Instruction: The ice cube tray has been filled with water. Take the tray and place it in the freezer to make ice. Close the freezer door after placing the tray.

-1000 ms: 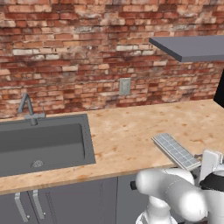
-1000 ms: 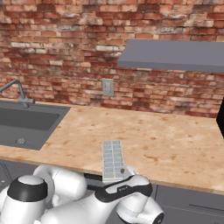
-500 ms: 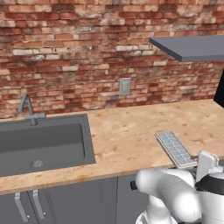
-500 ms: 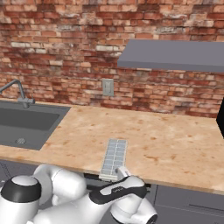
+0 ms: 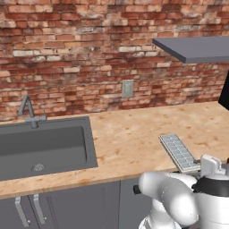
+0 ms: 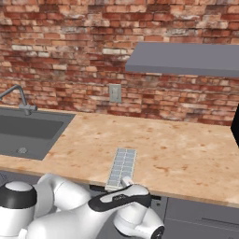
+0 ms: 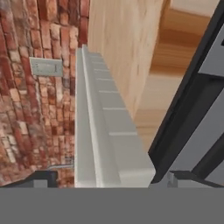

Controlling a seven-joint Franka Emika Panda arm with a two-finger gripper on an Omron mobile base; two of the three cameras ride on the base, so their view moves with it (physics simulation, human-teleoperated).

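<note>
The ice cube tray (image 5: 180, 153) now sits about where it did before. The fingers are wide open, holding nothing, ready to grab.

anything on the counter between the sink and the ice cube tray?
Nothing: bare wooden counter between sink and ice cube tray, seen in both base views.
</note>
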